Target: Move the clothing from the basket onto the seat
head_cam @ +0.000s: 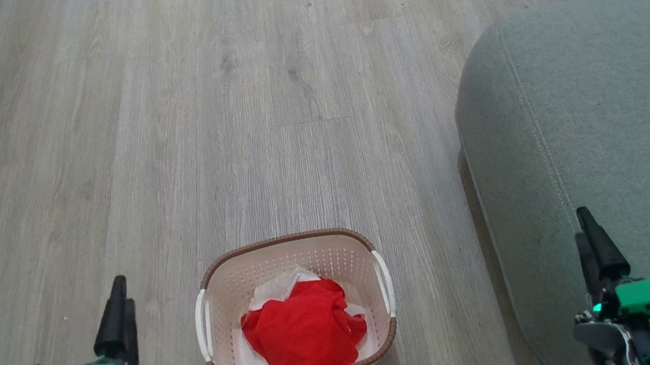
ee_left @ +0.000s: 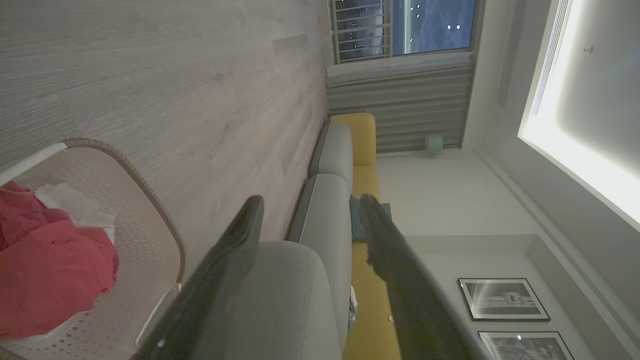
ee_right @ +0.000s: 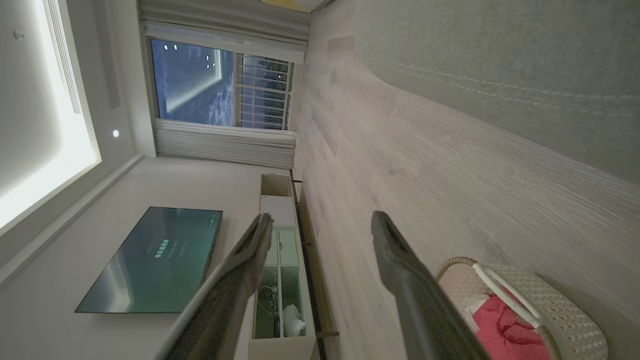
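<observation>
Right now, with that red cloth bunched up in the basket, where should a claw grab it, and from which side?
Probably a raised fold near the middle of the red clothing, pinched from straight above. The walls of the basket ring the heap on every side, so only the open top is free.

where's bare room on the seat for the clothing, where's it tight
The seat is bare from its rounded corner to the right gripper. The floor between basket and seat is free too. Tight: inside the basket, around the clothing.
</observation>
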{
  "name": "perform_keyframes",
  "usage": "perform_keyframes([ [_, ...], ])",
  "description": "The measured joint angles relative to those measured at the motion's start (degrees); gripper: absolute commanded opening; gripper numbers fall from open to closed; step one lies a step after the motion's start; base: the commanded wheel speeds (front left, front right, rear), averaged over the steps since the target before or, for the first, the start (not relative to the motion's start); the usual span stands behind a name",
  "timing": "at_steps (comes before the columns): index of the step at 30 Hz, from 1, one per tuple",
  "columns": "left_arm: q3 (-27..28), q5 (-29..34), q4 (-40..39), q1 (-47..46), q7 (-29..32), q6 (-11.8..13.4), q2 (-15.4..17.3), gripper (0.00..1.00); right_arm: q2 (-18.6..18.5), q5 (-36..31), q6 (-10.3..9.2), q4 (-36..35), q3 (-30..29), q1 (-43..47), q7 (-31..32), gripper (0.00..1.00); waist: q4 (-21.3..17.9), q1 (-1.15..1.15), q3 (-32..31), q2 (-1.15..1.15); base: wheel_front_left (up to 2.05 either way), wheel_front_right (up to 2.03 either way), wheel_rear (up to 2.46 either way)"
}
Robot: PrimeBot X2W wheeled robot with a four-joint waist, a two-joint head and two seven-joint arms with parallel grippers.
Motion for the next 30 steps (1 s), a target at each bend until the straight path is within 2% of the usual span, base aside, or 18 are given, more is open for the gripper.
perform_keyframes([
  [10, 3.5, 7.0, -2.7, -1.5, -1.9, 0.1, 0.0, 1.00, 0.0, -11.2, 0.00, -3.8, 0.1, -1.0, -1.7, 1.00, 0.2, 0.00, 0.1, 0.00, 0.00, 0.00, 0.00],
  [14, 3.6, 10.5, -5.6, -2.2, -2.5, 1.8, 0.0, 1.00, 0.0, -16.1, 0.00, -5.9, 1.1, -2.0, -2.3, 1.00, 0.4, 0.00, 0.3, 0.00, 0.00, 0.00, 0.00],
  [25, 1.2, 20.3, -15.9, -2.5, -4.3, 9.7, 0.0, 1.00, -1.7, -28.4, 0.00, -11.6, 3.7, -3.5, -4.0, 1.00, 1.0, 0.00, 0.9, 0.00, 0.00, 0.00, 0.00],
  [30, -0.9, 26.5, -20.7, -4.0, -5.1, 14.8, 0.0, 1.00, -1.9, -33.4, 0.00, -14.3, 5.2, -4.5, -4.8, 1.00, 1.3, 0.00, 1.1, 0.00, 0.00, 0.00, 0.00],
])
